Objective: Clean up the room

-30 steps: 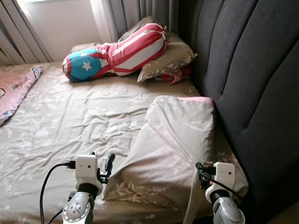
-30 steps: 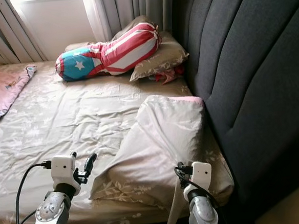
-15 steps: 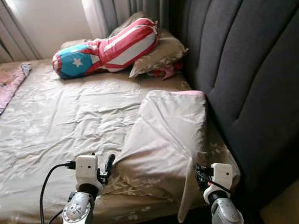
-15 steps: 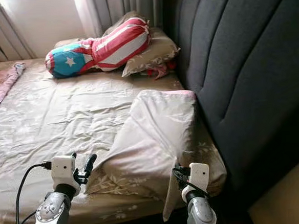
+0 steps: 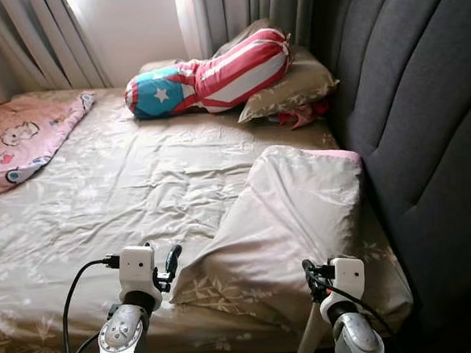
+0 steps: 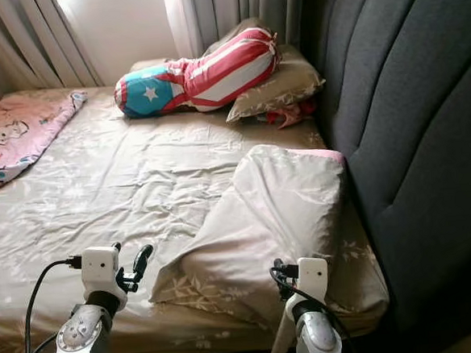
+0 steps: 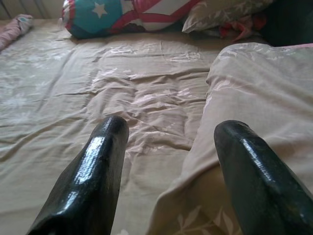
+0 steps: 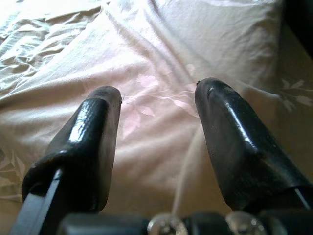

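Since the earlier frame the camera turned left; the things lie as before. On the bed (image 5: 99, 194), a beige pillow (image 5: 287, 221) leans beside the headboard (image 5: 426, 131). Left gripper (image 7: 168, 142) and right gripper (image 8: 159, 100) hover with fingers apart.

Wrinkled beige cloth sheet (image 5: 123, 184) with a slight sheen; soft cloth pillow (image 5: 295, 213); matt grey fabric headboard (image 5: 426, 131); glossy black fingers (image 7: 93, 181)

A beige leaf-print pillow (image 5: 291, 221) lay askew at the bed's (image 5: 99, 194) near edge, one end propped against the dark headboard (image 5: 425, 115).
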